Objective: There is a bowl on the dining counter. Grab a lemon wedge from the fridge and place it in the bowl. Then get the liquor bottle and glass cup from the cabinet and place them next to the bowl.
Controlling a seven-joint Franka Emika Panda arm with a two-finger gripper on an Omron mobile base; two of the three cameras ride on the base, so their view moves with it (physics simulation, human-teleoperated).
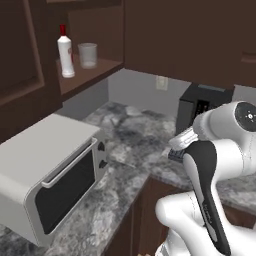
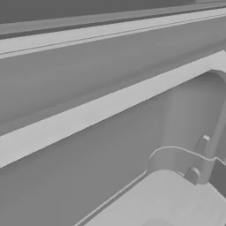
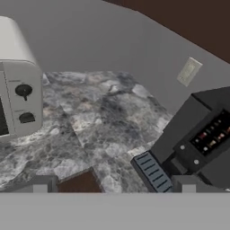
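Note:
The liquor bottle [image 1: 65, 52], white with a red cap, stands on the open cabinet shelf [image 1: 95, 75] at the upper left. Just right of it on the same shelf is the clear glass cup [image 1: 88, 55]. My gripper [image 3: 113, 187] is open, its two fingertips wide apart with nothing between them. It looks down over the marble counter [image 3: 103, 121] between the toaster oven and the coffee machine. In the left base view my hand [image 1: 184, 141] hangs low in front of the coffee machine, well below and right of the shelf.
A grey toaster oven takes up the counter's left part, with its knob panel [image 3: 22, 103] in the hand view. A black coffee machine sits against the back wall beside an outlet [image 1: 161, 82]. Dark wall cabinets [image 1: 190, 35] hang above. Blurred grey surfaces sit close in the right base view.

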